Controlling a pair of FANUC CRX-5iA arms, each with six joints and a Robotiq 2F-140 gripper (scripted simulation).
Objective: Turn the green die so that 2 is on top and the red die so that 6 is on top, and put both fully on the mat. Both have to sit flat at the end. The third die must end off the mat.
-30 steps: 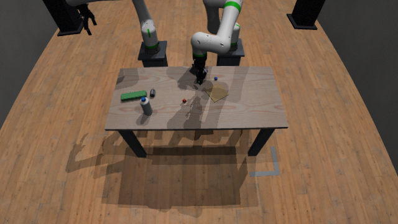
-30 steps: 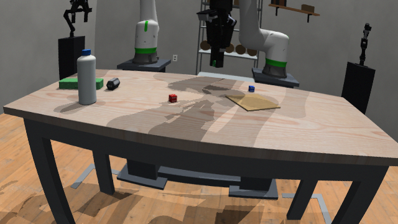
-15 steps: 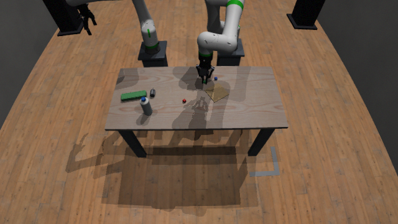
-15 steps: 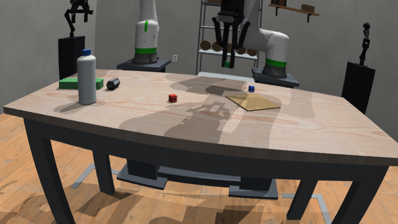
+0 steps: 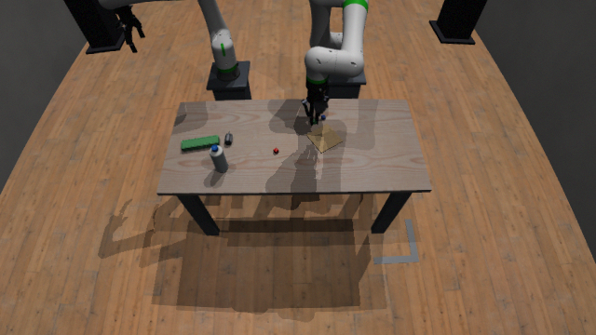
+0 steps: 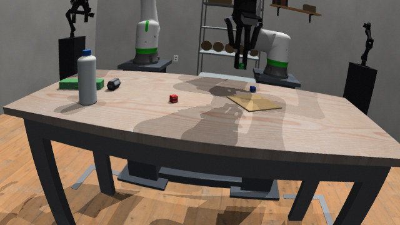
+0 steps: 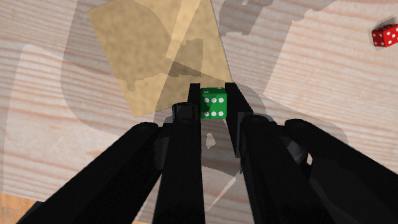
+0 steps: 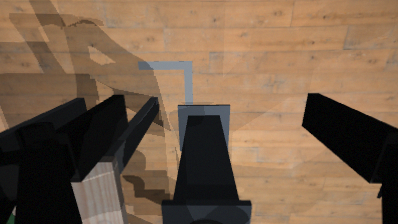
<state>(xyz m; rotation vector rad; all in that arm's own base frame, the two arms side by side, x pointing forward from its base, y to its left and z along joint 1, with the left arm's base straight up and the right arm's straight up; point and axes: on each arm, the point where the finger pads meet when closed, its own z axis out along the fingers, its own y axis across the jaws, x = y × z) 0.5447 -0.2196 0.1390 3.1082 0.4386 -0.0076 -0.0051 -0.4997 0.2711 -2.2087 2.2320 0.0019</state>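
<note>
Carrying the small green plastic die (image 5: pixel 314 122) (image 6: pixel 241 65) (image 7: pixel 214 103) pinched in my left gripper (image 5: pixel 315 123) (image 6: pixel 240 68) (image 7: pixel 212 99), I have it above the bench (image 5: pixel 233 181) (image 6: pixel 140 122), right of centre in the exterior view. Next, I judge, comes lowering it onto the flat tan square mat (image 5: pixel 328 140) (image 6: pixel 254 102) (image 7: pixel 135 55), once 2 faces up.

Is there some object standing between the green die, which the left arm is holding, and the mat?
Nothing visible stands in the way. The left end effector holds the green die above the table, near the mat. The blue die rests beside the mat, not on it.
</note>
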